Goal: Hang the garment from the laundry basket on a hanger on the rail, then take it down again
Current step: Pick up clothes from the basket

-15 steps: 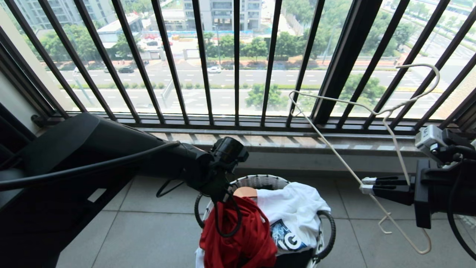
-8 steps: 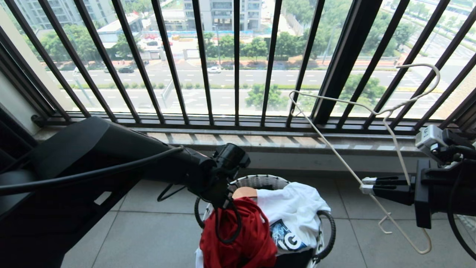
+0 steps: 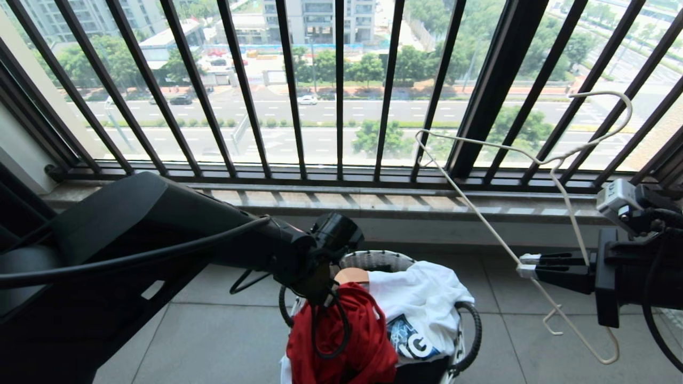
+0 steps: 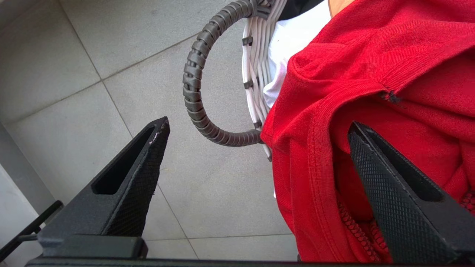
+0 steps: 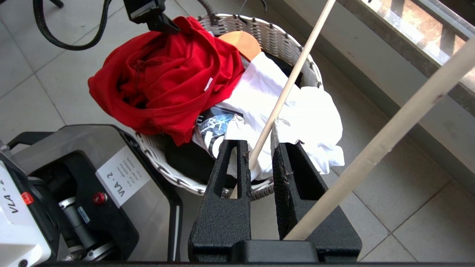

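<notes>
The red garment (image 3: 347, 341) lies bunched on the near left side of the laundry basket (image 3: 373, 260), spilling over its rim. My left gripper (image 4: 259, 148) hangs open just above it. One finger (image 4: 374, 174) is over the red folds (image 4: 371, 74) and the other (image 4: 148, 159) is over the floor beside the basket's loop handle (image 4: 193, 92). Right of the basket, my right gripper (image 3: 525, 265) is shut on the thin white hanger (image 3: 540, 160), its wire (image 5: 289, 79) pinched between the fingers, hook pointing up. No clothes rail is in view.
A white printed garment (image 3: 421, 298) fills the basket's right side, over something black. The dark barred window railing (image 3: 341, 106) and its stone ledge (image 3: 373, 202) stand just behind the basket. Grey floor tiles (image 3: 213, 330) surround it. The robot's base (image 5: 74, 178) sits near the basket.
My left arm has come down and a little to the right, closer to the red garment. The right gripper and hanger have not moved.
</notes>
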Tool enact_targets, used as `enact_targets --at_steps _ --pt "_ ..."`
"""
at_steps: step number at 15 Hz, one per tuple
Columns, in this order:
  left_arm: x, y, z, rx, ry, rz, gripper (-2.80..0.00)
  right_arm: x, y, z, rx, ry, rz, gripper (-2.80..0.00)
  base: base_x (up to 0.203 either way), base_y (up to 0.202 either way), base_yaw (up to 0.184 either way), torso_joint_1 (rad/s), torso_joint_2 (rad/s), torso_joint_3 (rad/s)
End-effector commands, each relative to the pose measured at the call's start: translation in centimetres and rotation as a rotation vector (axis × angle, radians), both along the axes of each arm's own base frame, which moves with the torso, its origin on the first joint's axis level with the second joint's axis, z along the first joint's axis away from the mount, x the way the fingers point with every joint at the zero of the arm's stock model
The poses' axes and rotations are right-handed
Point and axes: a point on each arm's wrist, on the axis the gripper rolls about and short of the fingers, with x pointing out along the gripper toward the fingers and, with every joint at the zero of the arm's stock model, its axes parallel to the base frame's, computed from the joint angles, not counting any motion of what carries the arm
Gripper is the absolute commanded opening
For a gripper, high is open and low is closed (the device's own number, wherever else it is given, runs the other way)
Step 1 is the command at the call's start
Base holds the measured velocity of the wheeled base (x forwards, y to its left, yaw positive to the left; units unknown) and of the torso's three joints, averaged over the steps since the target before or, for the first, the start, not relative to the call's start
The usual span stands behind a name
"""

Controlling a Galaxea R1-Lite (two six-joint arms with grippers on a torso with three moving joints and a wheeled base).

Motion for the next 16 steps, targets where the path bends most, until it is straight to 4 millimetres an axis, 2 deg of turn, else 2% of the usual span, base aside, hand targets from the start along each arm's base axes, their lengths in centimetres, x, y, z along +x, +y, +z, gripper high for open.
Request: enact_targets --at_steps 1,6,9,16 --pt "0.1 -0.3 -0.9 0.013 0.013 0.000 0.00 0.0 0.0 0.0 0.001 -0.002 0.005 -2.80 0.000 0.000 0.000 0.000 0.00 0.000" --pt "1.7 -1.5 -3.3 -0.039 -0.045 0.002 0.00 0.0 0.0 0.0 0.000 -0.003 0.005 -2.80 0.000 0.000 0.000 0.000 0.00 0.000" --pt "1.6 -1.5 -2.4 -0.059 -0.067 0.003 0.00 0.0 0.0 0.1 0.001 -0.004 0.005 -2.80 0.000 0.000 0.000 0.000 0.00 0.000" --pt "1.3 -1.5 -2.2 -0.131 -0.042 -0.052 0.00 0.0 0.0 0.0 0.000 -0.003 0.005 -2.80 0.000 0.000 0.000 0.000 0.00 0.000"
